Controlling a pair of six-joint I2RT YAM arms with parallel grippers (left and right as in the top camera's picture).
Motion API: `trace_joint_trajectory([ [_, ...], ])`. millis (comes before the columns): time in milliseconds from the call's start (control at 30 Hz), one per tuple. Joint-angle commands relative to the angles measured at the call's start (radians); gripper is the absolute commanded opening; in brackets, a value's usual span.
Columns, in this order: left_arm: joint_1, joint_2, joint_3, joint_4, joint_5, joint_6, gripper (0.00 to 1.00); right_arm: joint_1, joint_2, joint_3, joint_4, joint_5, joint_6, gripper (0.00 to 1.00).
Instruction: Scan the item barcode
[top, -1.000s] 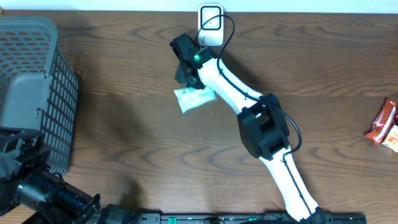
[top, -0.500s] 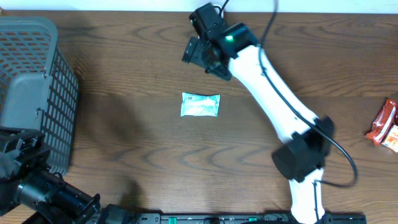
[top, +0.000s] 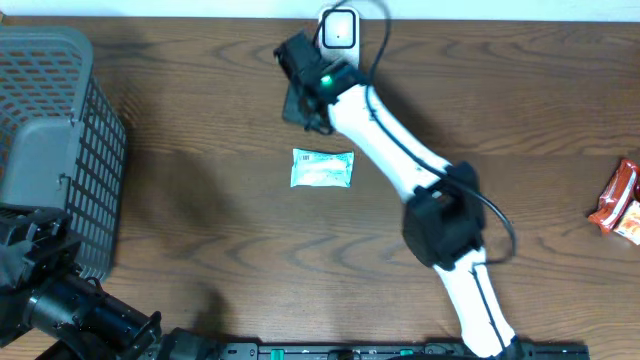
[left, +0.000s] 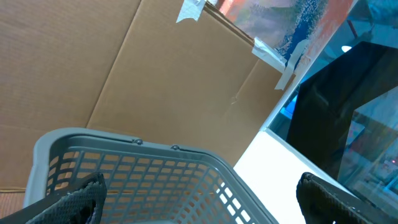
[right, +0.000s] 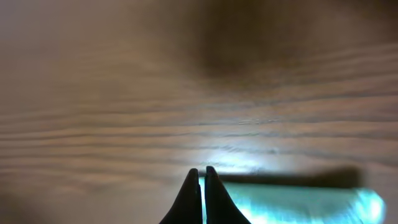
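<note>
Overhead view: a small white-and-teal packet (top: 322, 168) lies flat on the wooden table (top: 200, 220), at the frame's centre. It is rectangular, long side running left to right, with a small dark printed patch near its upper left corner that is too small to read. The right gripper (top: 298, 100) sits above the packet in the frame, apart from it, and nothing is visible in its grasp. A white scanner (top: 339, 30) stands at the top edge, just right of the gripper. A grey mesh basket (top: 50, 150) fills the left edge, and a red snack packet (top: 622, 200) lies at the far right edge. Left wrist view: the left gripper (left: 199, 186) has its jaws spread wide to the lower corners with nothing between them, and it faces the basket rim with brown cardboard (left: 155, 74) behind. Right wrist view: blurred; the dark fingers (right: 192, 196) are pressed together and empty. The packet shows as a pale teal strip at the lower right, just beside the fingertips.
</note>
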Motion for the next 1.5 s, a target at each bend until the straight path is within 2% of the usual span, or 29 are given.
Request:
trace_joint_trajectory([
  [0,0.005,-0.007,0.007,0.005,-0.01,0.006,0.98,-0.004,0.036,-0.002,-0.001,-0.013,-0.035,0.01],
  [200,0.005,-0.007,0.007,0.005,-0.01,0.006,0.98,0.014,0.09,-0.002,-0.079,-0.052,-0.052,0.01],
  [367,0.005,-0.007,0.007,0.005,-0.01,0.006,0.98,0.044,0.087,-0.002,-0.241,-0.106,-0.066,0.01],
  [533,0.005,-0.007,0.007,0.005,-0.01,0.006,0.98,0.062,0.087,-0.002,-0.426,-0.259,-0.219,0.01],
  [567,0.005,-0.007,0.007,0.005,-0.01,0.006,0.98,0.063,0.087,-0.001,-0.449,-0.269,-0.241,0.04],
  [600,0.005,-0.007,0.007,0.005,-0.01,0.006,0.98,0.063,0.086,-0.001,-0.465,-0.272,-0.262,0.17],
  [667,0.005,-0.007,0.007,0.005,-0.01,0.006,0.98,0.059,0.081,0.002,-0.475,-0.272,-0.29,0.31],
  [733,0.005,-0.007,0.007,0.005,-0.01,0.006,0.98,0.048,0.068,0.017,-0.481,-0.278,-0.291,0.49],
  [767,0.005,-0.007,0.007,0.005,-0.01,0.006,0.98,0.041,0.058,0.03,-0.486,-0.289,-0.291,0.61],
  [800,0.005,-0.007,0.007,0.005,-0.01,0.006,0.98,0.033,0.043,0.048,-0.492,-0.302,-0.284,0.86],
  [833,0.005,-0.007,0.007,0.005,-0.01,0.006,0.98,0.026,0.028,0.065,-0.507,-0.31,-0.27,0.95],
  [867,0.005,-0.007,0.007,0.005,-0.01,0.006,0.98,0.021,0.014,0.083,-0.524,-0.313,-0.253,0.96],
  [900,0.005,-0.007,0.007,0.005,-0.01,0.006,0.98,0.017,-0.002,0.1,-0.541,-0.312,-0.245,0.88],
  [933,0.005,-0.007,0.007,0.005,-0.01,0.006,0.98,0.015,-0.019,0.111,-0.548,-0.302,-0.246,0.74],
  [967,0.005,-0.007,0.007,0.005,-0.01,0.006,0.97,0.015,-0.038,0.112,-0.538,-0.286,-0.229,0.73],
  [1000,0.005,-0.007,0.007,0.005,-0.01,0.006,0.98,0.016,-0.045,0.112,-0.534,-0.282,-0.207,0.81],
  [1033,0.005,-0.007,0.007,0.005,-0.01,0.006,0.98,0.019,-0.049,0.112,-0.537,-0.289,-0.172,0.94],
  [1067,0.005,-0.007,0.007,0.005,-0.01,0.006,0.98,0.021,-0.049,0.112,-0.536,-0.306,-0.168,0.99],
  [1133,0.005,-0.007,0.007,0.005,-0.01,0.006,0.98,0.023,-0.047,0.111,-0.562,-0.304,-0.142,0.99],
  [1200,0.005,-0.007,0.007,0.005,-0.01,0.006,0.98,0.022,-0.04,0.109,-0.662,-0.297,0.066,0.96],
  [1267,0.005,-0.007,0.007,0.005,-0.01,0.006,0.98,0.022,-0.033,0.103,-0.729,-0.297,0.24,0.84],
  [1300,0.005,-0.007,0.007,0.005,-0.01,0.006,0.98,0.023,-0.033,0.091,-0.729,-0.308,0.307,0.85],
  [1367,0.005,-0.007,0.007,0.005,-0.01,0.006,0.98,0.026,-0.033,0.071,-0.727,-0.299,0.475,0.79],
  [1467,0.005,-0.007,0.007,0.005,-0.01,0.006,0.98,0.023,-0.033,0.039,-0.716,-0.213,0.649,0.83],
])
